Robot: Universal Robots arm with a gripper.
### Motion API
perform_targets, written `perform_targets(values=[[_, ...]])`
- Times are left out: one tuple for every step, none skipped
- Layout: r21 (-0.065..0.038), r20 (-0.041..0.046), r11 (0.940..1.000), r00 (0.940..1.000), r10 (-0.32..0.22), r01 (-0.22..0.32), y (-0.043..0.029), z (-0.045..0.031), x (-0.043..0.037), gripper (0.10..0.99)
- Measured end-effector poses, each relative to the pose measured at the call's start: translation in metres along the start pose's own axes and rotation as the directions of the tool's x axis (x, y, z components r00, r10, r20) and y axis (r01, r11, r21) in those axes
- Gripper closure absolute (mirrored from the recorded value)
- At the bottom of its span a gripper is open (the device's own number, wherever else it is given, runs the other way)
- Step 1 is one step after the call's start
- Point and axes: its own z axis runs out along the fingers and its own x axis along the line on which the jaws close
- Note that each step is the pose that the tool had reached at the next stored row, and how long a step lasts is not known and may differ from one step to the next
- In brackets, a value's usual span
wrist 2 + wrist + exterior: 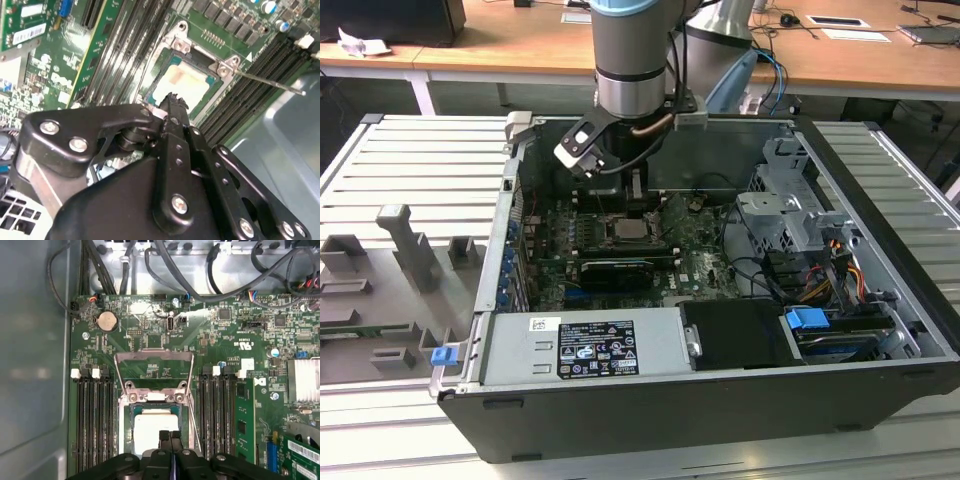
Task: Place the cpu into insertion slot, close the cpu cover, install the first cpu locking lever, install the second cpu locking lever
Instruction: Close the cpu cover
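**A:** How do the jaws stand?

**B:** Clenched. In the first wrist view the fingertips [164, 436] press together with nothing seen between them. They hang just over an edge of the cpu [150, 427].

**A:** And where is the cpu?

**B:** It lies flat in the insertion slot [125, 422], pale metal top up. Both wrist views show it seated inside the rim.

**A:** Is it covered?

**B:** No. The cpu cover [152, 356] stands open on the side of the slot away from the jaws, and green board shows through its square cut-out. In the second wrist view, 1 thin locking lever [270, 83] sticks out free from a corner of the slot.

**A:** What lies around the slot?

**B:** 2 banks of black memory slots [92, 415], 1 on each side. Beyond the cover sits a round coin cell [106, 320]. Farther still, dark cables [225, 292] run along the metal wall.

**A:** And the wider scene?

**B:** In the exterior view the arm [630, 60] reaches down into an open computer case [650, 425], which lies on a grey ribbed desk [410, 150].
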Motion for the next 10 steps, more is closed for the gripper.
perform_targets(values=[[0.000,-0.0001,1.0000,1.0000,0.000,0.000,0.0002,-0.0018,0.0000,0.980],[0.000,-0.0001,1.0000,1.0000,0.000,0.000,0.0003,-0.0035,0.0001,0.980],[0.000,-0.0002,1.0000,1.0000,0.000,0.000,0.0009,-0.0105,0.0002,0.980],[0.000,-0.0002,1.0000,1.0000,0.000,0.000,0.0013,-0.0147,0.0002,0.980],[0.000,-0.0001,1.0000,1.0000,0.000,0.000,0.0014,-0.0165,0.0003,0.980],[0.000,-0.0001,1.0000,1.0000,0.000,0.000,0.0016,-0.0183,0.0003,0.980],[0.000,-0.0002,1.0000,1.0000,0.000,0.000,0.0017,-0.0194,0.0003,0.980],[0.000,-0.0002,1.0000,1.0000,0.000,0.000,0.0019,-0.0224,0.0004,0.980],[0.000,-0.0001,1.0000,1.0000,0.000,0.000,0.0024,-0.0273,0.0005,0.980],[0.000,-0.0002,1.0000,1.0000,0.000,0.000,0.0025,-0.0297,0.0005,0.980]])
